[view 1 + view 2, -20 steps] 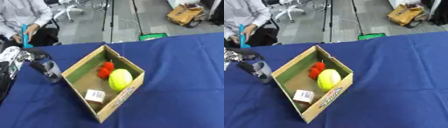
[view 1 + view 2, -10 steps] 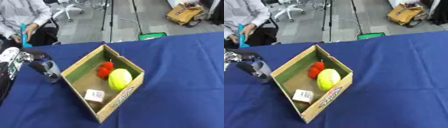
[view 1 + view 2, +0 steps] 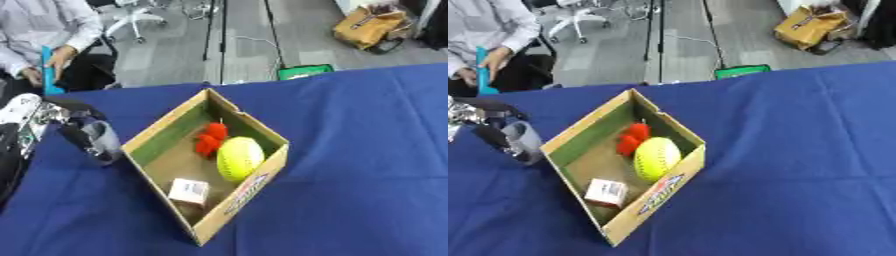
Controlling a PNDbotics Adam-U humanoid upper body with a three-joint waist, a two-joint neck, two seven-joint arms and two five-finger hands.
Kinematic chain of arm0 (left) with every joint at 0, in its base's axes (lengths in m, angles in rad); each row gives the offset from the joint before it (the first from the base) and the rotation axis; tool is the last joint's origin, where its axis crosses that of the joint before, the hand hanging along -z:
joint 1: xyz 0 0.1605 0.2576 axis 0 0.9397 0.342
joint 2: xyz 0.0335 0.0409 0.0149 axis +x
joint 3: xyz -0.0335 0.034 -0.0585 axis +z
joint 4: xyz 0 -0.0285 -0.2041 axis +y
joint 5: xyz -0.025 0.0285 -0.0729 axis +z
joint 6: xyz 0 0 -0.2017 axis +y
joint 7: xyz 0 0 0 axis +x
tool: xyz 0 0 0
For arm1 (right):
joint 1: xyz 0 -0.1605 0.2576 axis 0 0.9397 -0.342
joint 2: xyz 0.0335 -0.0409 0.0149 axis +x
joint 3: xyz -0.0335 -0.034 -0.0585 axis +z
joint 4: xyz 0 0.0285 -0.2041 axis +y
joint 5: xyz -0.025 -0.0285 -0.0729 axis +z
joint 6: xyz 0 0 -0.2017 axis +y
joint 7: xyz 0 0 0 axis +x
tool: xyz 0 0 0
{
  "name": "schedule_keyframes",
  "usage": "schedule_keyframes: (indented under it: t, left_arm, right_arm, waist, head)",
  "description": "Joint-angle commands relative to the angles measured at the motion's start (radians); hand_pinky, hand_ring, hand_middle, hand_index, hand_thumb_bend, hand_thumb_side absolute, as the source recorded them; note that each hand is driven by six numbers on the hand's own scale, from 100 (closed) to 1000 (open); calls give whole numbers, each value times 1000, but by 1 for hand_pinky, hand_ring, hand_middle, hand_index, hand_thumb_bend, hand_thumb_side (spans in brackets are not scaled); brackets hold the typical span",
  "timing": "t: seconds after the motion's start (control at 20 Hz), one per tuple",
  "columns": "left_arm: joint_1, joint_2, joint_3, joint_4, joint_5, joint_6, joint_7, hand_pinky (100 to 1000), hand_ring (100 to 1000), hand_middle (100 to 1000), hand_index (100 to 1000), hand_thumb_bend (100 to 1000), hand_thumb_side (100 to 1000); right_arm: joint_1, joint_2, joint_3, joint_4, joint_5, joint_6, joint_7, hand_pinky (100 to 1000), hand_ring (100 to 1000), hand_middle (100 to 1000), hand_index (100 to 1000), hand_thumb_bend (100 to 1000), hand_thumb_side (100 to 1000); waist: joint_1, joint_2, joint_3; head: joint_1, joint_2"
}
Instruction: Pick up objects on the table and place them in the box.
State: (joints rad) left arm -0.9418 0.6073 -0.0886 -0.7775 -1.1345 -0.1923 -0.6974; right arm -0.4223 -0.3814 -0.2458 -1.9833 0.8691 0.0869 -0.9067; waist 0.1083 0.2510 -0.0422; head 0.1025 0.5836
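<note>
We see the box (image 3: 254, 187) standing askew near the middle of the worktop (image 3: 367, 165). In it, the ball (image 3: 239, 158) lies against the right wall; two small round things (image 3: 211, 138) sit just behind and left of the ball, touching each other; a small carton (image 3: 189, 191) rests toward the near corner. The left hand (image 3: 87, 137) is left of the box, just beside its left wall.

Both eyes look steeply down from the robot's head, facing forward across the table (image 3: 367, 150). Both share the box (image 3: 651, 195), which sits further left in the right eye.
</note>
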Motion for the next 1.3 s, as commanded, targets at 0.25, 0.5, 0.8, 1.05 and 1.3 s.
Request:
schedule_keyframes:
  t: [0.25, 0.5, 0.8, 1.05, 1.3]
  left_arm:
    - [-26, 23, 9, -7, -22, -3, -3, 608, 762, 930, 1000, 844, 597]
    - [-28, 21, 10, -6, -23, -3, 6, 581, 750, 917, 1000, 833, 593]
    - [-28, 15, 11, -1, -9, -3, 16, 546, 730, 902, 1000, 816, 596]
    - [-30, 10, 9, 1, 3, 0, 25, 531, 714, 886, 1000, 801, 604]
    - [-31, 6, 6, 4, 2, 3, 28, 492, 684, 856, 978, 772, 578]
  right_arm:
    - [-12, -9, -7, -17, -12, -6, 0, 772, 675, 577, 631, 100, 728]
    - [-12, -8, -7, -17, -13, -7, 0, 773, 675, 577, 631, 100, 727]
    - [-12, -8, -8, -17, -15, -8, 0, 774, 676, 577, 631, 100, 725]
    - [-12, -8, -8, -17, -16, -8, 0, 775, 676, 577, 630, 100, 723]
    - [-12, -8, -9, -17, -17, -10, 0, 776, 677, 577, 630, 100, 722]
  waist:
    - [-6, -16, -1]
    - [-5, -16, -2]
    - [-5, -15, -4]
    - [-5, -16, -5]
    - [-5, -16, -6]
  head:
    - [4, -14]
    - [5, -17]
    - [6, -17]
    - [6, -18]
    - [6, -19]
